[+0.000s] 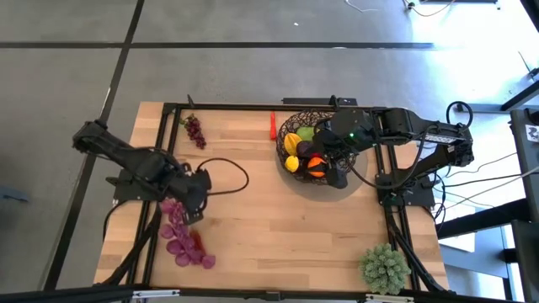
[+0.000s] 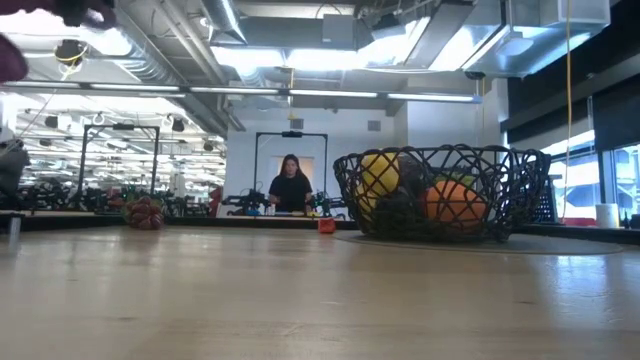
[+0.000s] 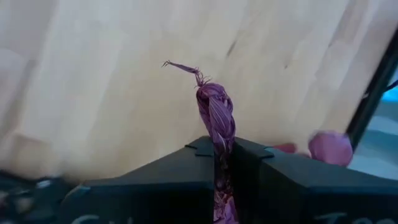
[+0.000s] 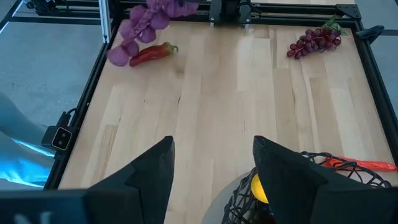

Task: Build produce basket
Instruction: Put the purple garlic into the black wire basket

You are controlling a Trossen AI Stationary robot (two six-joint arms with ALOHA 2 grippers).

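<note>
The dark open-weave basket [image 1: 310, 145] stands at the table's far right and holds yellow fruits [image 2: 380, 172], an orange [image 2: 455, 200] and green fruit. My right gripper [image 4: 211, 168] is open and empty over the basket's near side [image 1: 324, 166]. My left gripper [image 1: 194, 189] is at the near left, shut on a braided string of round purple bulbs [image 1: 181, 236]. A red chilli [image 1: 196, 242] lies by the bulbs. Purple grapes [image 1: 195, 130] lie at the far left. A straight red object [image 1: 272, 124] lies left of the basket. My left gripper pinches the string's twisted purple stem [image 3: 217, 124] between its two shut fingers. The stem's frayed end [image 3: 186, 68] sticks out past the fingertips. The bulbs trail from the gripper toward the table's near edge [image 4: 146, 18]. I cannot tell whether they are lifted clear or lie on the table.
A spiky pale green plant ball [image 1: 386, 268] sits at the near right corner. The left arm's black cable [image 1: 227, 172] loops out above the table. A black frame [image 1: 253, 107] runs around the table edge. A person [image 2: 290, 185] stands far behind.
</note>
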